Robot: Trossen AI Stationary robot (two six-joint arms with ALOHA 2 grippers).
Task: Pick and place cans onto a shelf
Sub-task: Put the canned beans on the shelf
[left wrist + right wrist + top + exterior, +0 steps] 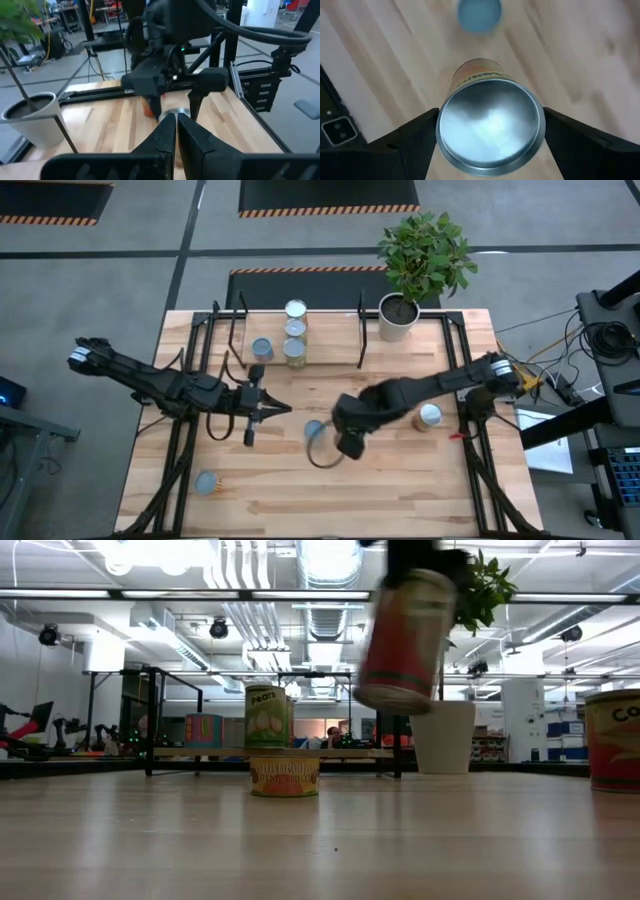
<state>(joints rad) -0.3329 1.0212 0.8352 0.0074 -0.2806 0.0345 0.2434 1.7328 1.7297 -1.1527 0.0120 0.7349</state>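
Wooden table with the right pincer clamped on a red-labelled can held clear of the boards.

That can hung tilted above the table's middle, silvery top between both fingers. Three cans stood in a row on the black wire shelf, a blue-topped can beside them; another can sat near the right edge, one more front left. Left pincer moved, pressed together, high above the table.
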